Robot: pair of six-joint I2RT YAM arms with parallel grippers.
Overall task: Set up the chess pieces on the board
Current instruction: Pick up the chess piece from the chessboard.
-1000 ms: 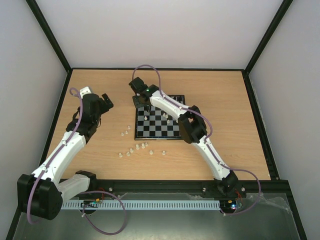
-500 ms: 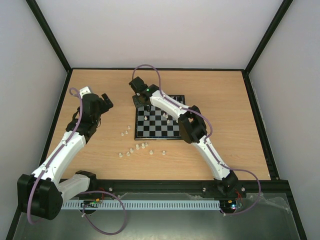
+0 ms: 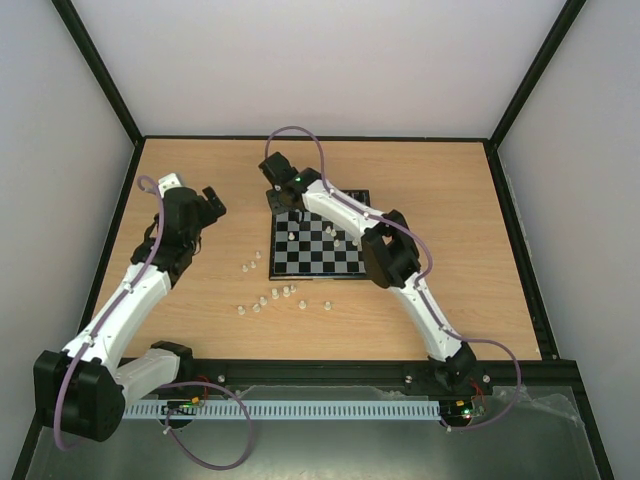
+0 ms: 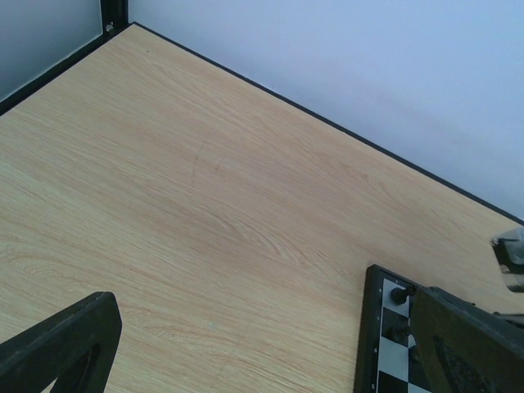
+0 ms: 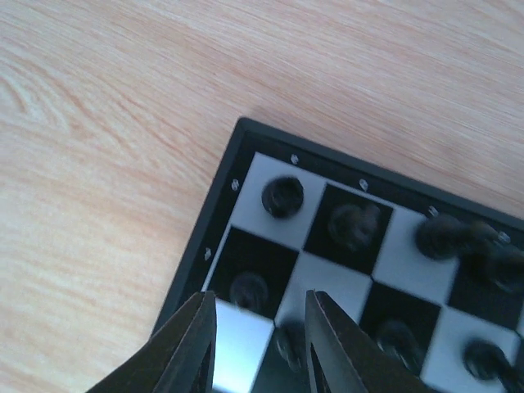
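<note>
Looking down from the overhead camera, I have the board (image 3: 318,240) in the middle of the frame on the wooden table (image 3: 460,210), with my right gripper (image 3: 283,207) hanging over its upper-left corner. In the right wrist view its fingers (image 5: 192,344) stand partly apart at the bottom edge with nothing pinched between them. A blurred dark shape (image 5: 286,344) shows in the gap, and I cannot tell whether it touches either pad. Black pieces (image 5: 282,196) stand on the squares along the board's edge, across the centre of that view.

Most of the whitish chess pieces (image 3: 272,296) stand loose on the table, scattered to the lower left of the board and well apart from both claws. A few pale ones stand on the board near its centre. My left gripper (image 3: 207,203) sits at the left of the overhead frame above bare wood. Its wrist view shows the fingers spread wide and empty, with the board's corner at the lower right.
</note>
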